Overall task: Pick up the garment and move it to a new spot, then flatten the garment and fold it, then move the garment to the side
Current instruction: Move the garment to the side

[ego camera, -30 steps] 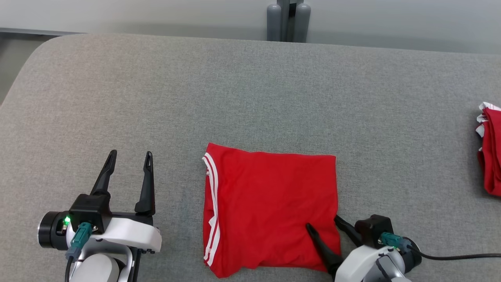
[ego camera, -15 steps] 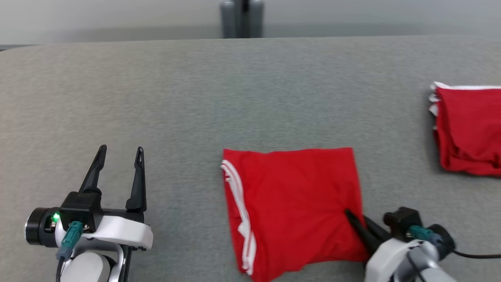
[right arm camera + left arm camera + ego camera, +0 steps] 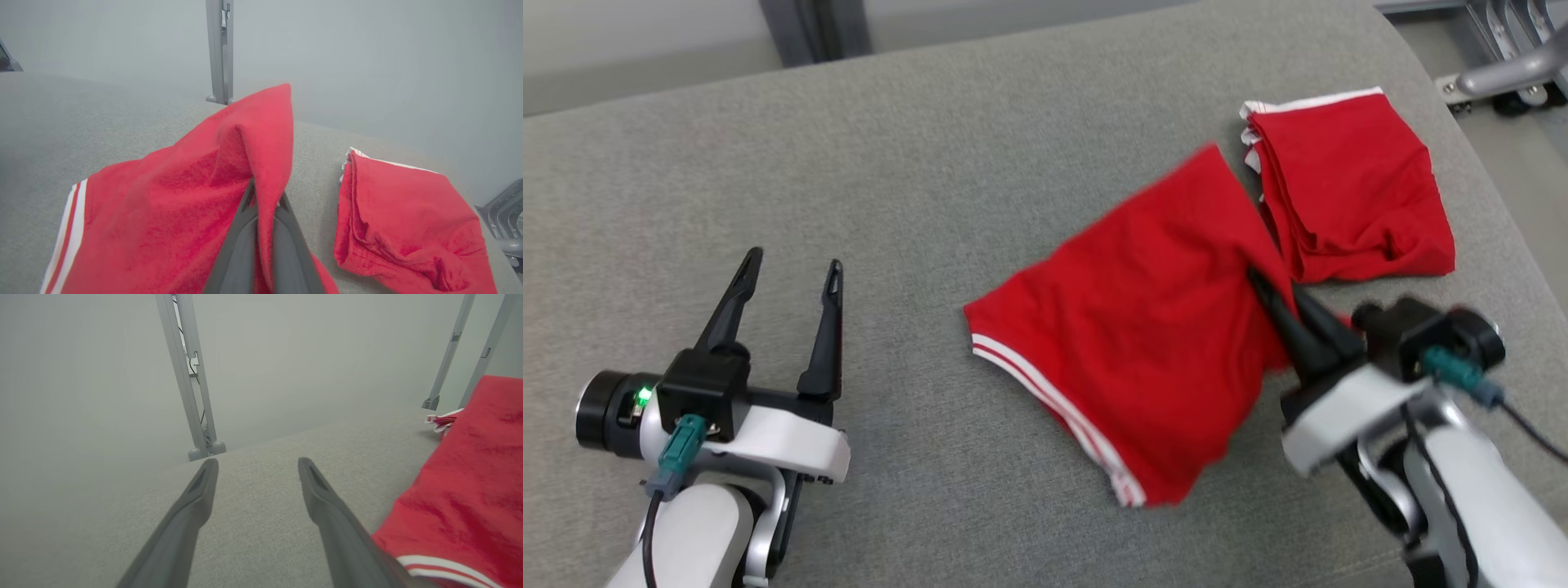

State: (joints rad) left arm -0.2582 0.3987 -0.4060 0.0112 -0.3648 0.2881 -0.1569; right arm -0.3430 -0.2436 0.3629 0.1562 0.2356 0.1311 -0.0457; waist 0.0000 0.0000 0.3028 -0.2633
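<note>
Nearest me, my left gripper (image 3: 794, 261) sits low over the grey pad (image 3: 915, 188), jaws spread, holding nothing. My right gripper (image 3: 1264, 286) has its jaws pinching the garment (image 3: 1143, 327) at its right edge, that side raised and the striped hem trailing left. Just beyond lies a folded red pile (image 3: 1347, 188).

Right gripper (image 3: 264, 195): fingers closed, pinching a fold of cloth.
Garment (image 3: 163, 212): red, peaked above the fingertips, draping to their left; white stripes at its far left edge.
Folded pile (image 3: 404, 212): red, right of the gripper.
Surface (image 3: 61, 122): grey fabric beneath.
Post (image 3: 220, 49): metal, beyond the fingertips.
</note>
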